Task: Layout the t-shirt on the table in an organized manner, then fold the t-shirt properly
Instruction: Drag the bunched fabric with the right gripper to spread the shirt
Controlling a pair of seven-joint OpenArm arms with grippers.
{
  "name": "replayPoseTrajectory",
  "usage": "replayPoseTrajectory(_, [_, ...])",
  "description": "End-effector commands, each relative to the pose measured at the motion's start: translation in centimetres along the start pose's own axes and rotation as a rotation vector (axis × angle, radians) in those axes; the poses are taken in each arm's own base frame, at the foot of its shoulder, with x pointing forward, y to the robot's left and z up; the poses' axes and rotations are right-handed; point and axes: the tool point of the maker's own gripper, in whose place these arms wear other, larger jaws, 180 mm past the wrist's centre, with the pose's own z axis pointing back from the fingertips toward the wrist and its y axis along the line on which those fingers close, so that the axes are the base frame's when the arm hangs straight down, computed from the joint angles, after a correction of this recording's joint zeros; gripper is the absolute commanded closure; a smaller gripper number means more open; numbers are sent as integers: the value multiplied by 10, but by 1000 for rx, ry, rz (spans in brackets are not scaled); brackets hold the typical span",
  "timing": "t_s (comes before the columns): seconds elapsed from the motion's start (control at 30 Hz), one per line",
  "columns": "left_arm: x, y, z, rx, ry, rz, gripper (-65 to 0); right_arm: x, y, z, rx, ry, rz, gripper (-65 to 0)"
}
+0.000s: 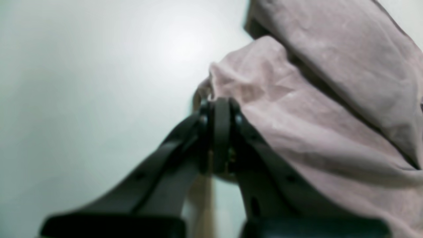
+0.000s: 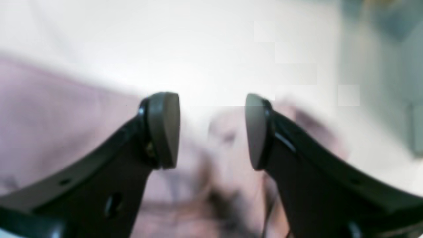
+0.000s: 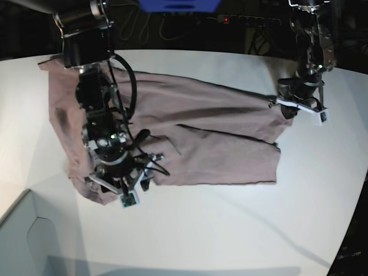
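Observation:
The pink-mauve t-shirt (image 3: 201, 132) lies spread, with folds and wrinkles, across the white table (image 3: 230, 230). In the base view my left gripper (image 3: 277, 102) is at the shirt's right edge. The left wrist view shows this gripper (image 1: 218, 105) shut, pinching a fold of the t-shirt (image 1: 314, 115) just above the table (image 1: 82, 82). My right gripper (image 3: 148, 172) hovers over the shirt's lower left part. In the right wrist view that gripper (image 2: 211, 130) is open, nothing between its pads (image 2: 165, 129), with the blurred t-shirt (image 2: 49, 125) beneath.
A pale grey box corner (image 3: 23, 241) sits at the front left. Beyond the table's far edge is a dark area with cables and a blue object (image 3: 178, 4). The table's curved edge runs down the right side (image 3: 359, 190).

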Motion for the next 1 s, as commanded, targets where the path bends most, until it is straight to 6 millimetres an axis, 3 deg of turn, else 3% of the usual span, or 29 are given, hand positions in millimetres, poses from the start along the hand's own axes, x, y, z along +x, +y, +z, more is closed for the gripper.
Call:
replayPoseTrajectory(0.0, [15,-3,1,-11,-45,-8,-1,19,-11,-1,-22,-57,8,-319])
replayPoseTrajectory(0.13, [15,-3,0,-12,-45,-6,-1,-8,-9,-3,-17,3,11,-318])
replayPoseTrajectory(0.43, [18,-5,-2,-15,-50,-3,-1,-30,-14,1,-23,50,21,-318])
replayPoseTrajectory(0.57, [17,-6,-2,-17,-50,0,-1,-59,-9,-7,-7,125,18,-317])
replayPoseTrajectory(0.77, [17,-6,-2,-17,-50,0,-1,-66,-7,-12,1,149,21,-306])
replayPoseTrajectory(0.83, [17,-6,-2,-17,-50,0,-1,-67,-14,-11,-9,150,30,-247])
replayPoseTrajectory(0.97, [17,-6,-2,-17,-50,0,-1,-50,-26,-23,-26,122,30,-15])
